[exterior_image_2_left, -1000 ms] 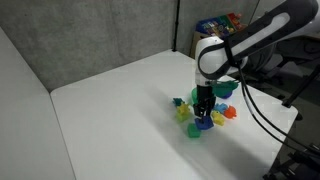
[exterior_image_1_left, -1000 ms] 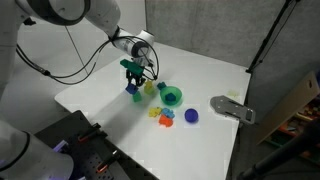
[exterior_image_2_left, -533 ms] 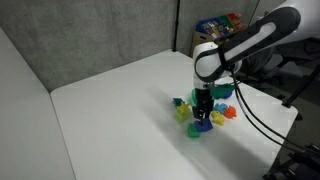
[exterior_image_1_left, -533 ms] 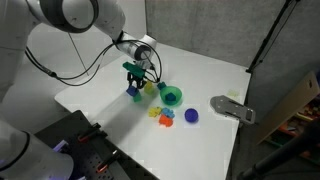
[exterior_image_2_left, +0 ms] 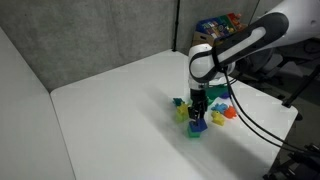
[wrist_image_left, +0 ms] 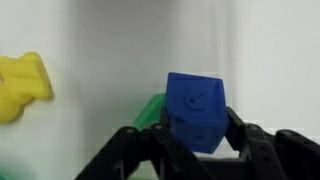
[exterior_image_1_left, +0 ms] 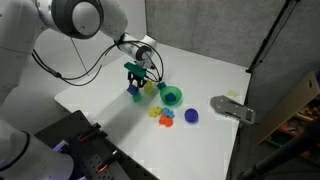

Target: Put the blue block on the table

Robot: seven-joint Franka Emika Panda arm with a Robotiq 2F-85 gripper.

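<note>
The blue block (wrist_image_left: 196, 110) sits between my gripper's black fingers (wrist_image_left: 197, 140) in the wrist view, held a little above the white table (wrist_image_left: 270, 50). In both exterior views the gripper (exterior_image_1_left: 134, 90) (exterior_image_2_left: 199, 120) hangs over the table near the toy cluster with the blue block (exterior_image_1_left: 133, 94) (exterior_image_2_left: 200, 124) at its tip. A small green block (wrist_image_left: 150, 110) shows just behind the blue one, partly hidden.
A yellow toy (wrist_image_left: 22, 85) lies to the left in the wrist view. A teal bowl (exterior_image_1_left: 171, 96), a round blue-purple object (exterior_image_1_left: 191, 116), and orange and yellow toys (exterior_image_1_left: 163, 116) lie nearby. A grey fixture (exterior_image_1_left: 231, 108) sits near the table's edge.
The gripper with the blue block stays almost in place; the arm's upper links have shifted slightly.
</note>
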